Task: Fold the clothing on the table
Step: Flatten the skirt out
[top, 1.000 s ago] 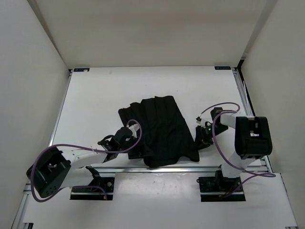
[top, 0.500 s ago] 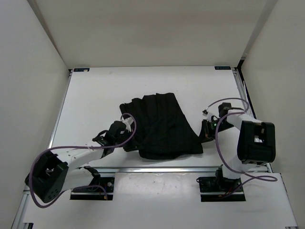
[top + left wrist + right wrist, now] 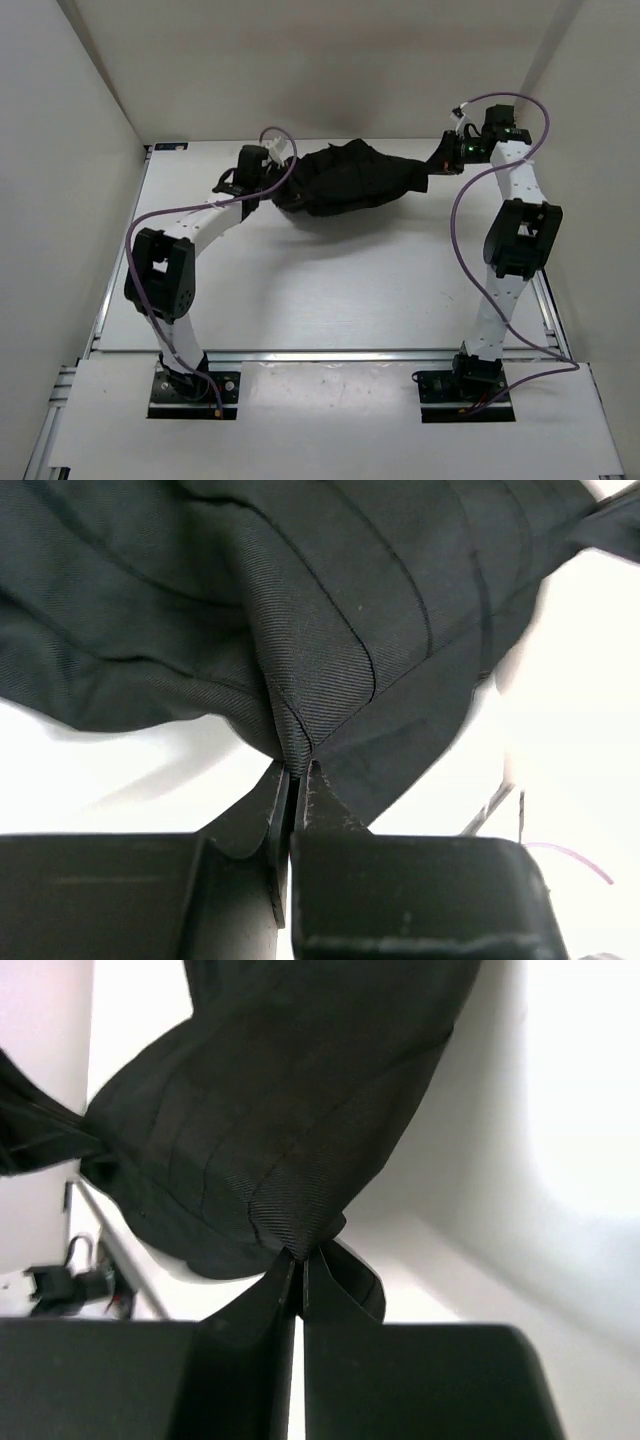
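the soft black pleated fabric garment (image 3: 345, 178) hangs bunched between the two arms over the far part of the flat white tabletop (image 3: 330, 290), sagging in the middle; whether it touches the surface i cannot tell. the left gripper (image 3: 297, 780) is clenched on a pinch of cloth at one end, the right gripper (image 3: 300, 1260) on a pinch at the other. to fold well, i'd judge both should stay level, draw apart until the pleats pull taut, then lower the hanging edge first and lay the rest over evenly.
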